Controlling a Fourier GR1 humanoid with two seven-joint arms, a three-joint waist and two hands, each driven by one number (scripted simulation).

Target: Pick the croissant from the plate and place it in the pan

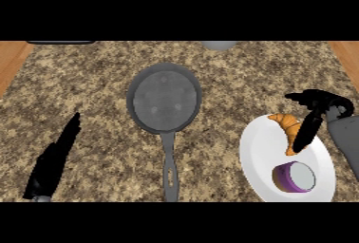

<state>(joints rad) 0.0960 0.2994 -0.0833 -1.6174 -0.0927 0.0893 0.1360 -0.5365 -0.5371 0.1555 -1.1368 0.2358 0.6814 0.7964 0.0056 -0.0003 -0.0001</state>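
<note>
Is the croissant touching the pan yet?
Apart. The head view shows the croissant lying on the white plate, with bare counter between the plate and the pan.

Purple-sided round container [294,176] sits front right, grey object [219,45] at speckled counter's [91,76] far edge.

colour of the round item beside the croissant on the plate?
Round item: purple side, pale whitish face. Head view.

Croissant [282,119] partly under fingers [308,132] of right hand [326,102], pan handle [169,180] (and plate rim [251,156]) cut at lower edge
</note>
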